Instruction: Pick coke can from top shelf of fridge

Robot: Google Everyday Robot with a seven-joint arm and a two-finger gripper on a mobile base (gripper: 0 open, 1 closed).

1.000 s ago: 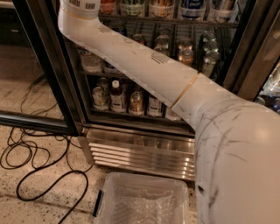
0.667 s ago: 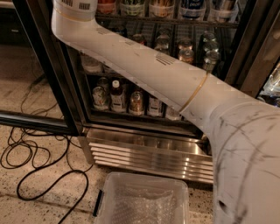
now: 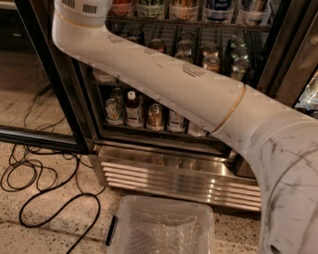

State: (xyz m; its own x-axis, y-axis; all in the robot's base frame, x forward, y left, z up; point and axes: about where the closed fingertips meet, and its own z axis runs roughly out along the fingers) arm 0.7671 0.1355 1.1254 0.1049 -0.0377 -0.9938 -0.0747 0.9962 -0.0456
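Overhead, past the top edge at the upper left: end effector out of view; open or closed cannot be told. Seen only as far as the white wrist housing [image 3: 82, 10], with dark vent slots, cut off by the frame edge. From there, the white arm [image 3: 164, 84] slanting down to the lower right across the front of the fridge [image 3: 74, 99] and widening into a scuffed body at the right edge.

Just right of the wrist housing, at the top edge: coke can [image 3: 121, 6], reddish, only its lower part showing, upright on the top shelf [image 3: 198, 23]. Further right along the same rack: a green container [image 3: 151, 7], then a blue one [image 3: 218, 7], both also cropped.

Below, on the middle rack: silver-topped cans [image 3: 211, 59], partly hidden by the arm. On the lowest visible rack: a row of cans with a white-capped bottle among them.

Under the cabinet: ribbed steel grille [image 3: 184, 178]. Bottom centre: clear plastic bin [image 3: 159, 228] on the speckled floor [image 3: 59, 233]. Lower left: black cables [image 3: 35, 183] looping over the floor.
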